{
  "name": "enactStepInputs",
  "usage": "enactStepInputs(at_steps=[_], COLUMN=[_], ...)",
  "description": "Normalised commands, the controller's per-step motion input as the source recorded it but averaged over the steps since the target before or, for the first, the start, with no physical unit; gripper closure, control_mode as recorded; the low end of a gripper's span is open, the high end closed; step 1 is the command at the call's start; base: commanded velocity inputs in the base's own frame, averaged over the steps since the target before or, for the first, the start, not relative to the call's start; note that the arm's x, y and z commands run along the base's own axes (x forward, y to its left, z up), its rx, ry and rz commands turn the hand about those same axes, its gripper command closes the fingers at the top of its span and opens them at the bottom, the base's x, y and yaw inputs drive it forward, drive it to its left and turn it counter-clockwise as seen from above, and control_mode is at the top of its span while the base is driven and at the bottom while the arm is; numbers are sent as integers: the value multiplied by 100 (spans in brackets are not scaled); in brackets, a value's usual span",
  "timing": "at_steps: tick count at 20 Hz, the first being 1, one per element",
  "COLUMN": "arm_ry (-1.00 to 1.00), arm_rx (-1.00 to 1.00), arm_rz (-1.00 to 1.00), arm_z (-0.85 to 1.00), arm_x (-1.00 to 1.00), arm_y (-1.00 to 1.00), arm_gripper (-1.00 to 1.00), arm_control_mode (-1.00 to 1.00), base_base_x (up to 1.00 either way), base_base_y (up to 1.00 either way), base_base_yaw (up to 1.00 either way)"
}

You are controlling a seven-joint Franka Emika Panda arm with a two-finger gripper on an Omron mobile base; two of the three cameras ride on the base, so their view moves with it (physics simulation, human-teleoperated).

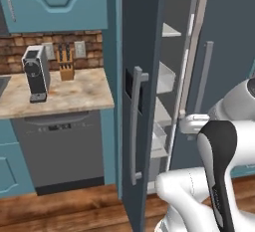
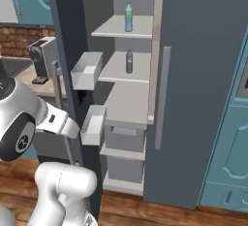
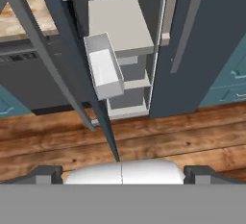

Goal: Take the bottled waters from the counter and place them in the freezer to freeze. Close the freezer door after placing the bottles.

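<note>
right base view: the freezer [image 2: 131, 94] stands with its inside showing, pale shelves stacked one above another and pale grey drawers low down.
freezer door: the freezer door [image 2: 68, 50] is swung out toward the room, edge-on to us, with two white door bins [image 2: 87, 70] hanging on its inner face.
blue bottle: the clear blue bottle with the green top [image 2: 128, 17] stands upright on the top shelf, near its front edge.
grey bottle: the duller grey-blue bottle [image 2: 129, 61] stands upright on the shelf just below, almost straight under the first.
counter: the counter [image 1: 60, 94] lies to the left of the freezer; on it a coffee machine [image 1: 36, 74] stands near the front and a knife block [image 1: 66, 69] sits against the far brick wall.
dishwasher: a dark grey dishwasher [image 1: 62, 149] sits under the counter.
door handle: the grey bar handle [image 1: 134, 126] runs down the outer face of the open door, beside a small black panel.
claw: in the hand view the claw [image 3: 122, 172] points down at the wood floor [image 3: 144, 141] near the foot of the open door, its two dark finger tips [image 3: 45, 174] set far apart.
grip: the claw is spread wide, holding nothing and touching nothing.
arm: the white arm [image 1: 219, 166] is folded near the door's outer face, right of the handle.
</note>
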Motion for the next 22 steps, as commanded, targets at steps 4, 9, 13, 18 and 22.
enactStepInputs(at_steps=[4,9,13,18,22], arm_ry=[0,0,0,0,0], arm_rx=[0,0,0,0,0], arm_rz=[0,0,0,0,0], arm_z=[0,0,0,0,0], arm_x=[0,0,0,0,0], arm_y=[0,0,0,0,0], arm_gripper=[-100,-100,-100,-100,-100], arm_control_mode=[100,100,100,100,100], base_base_x=[0,16,15,20,24], base_base_y=[50,19,0,0,0], base_base_yaw=[0,7,5,0,0])
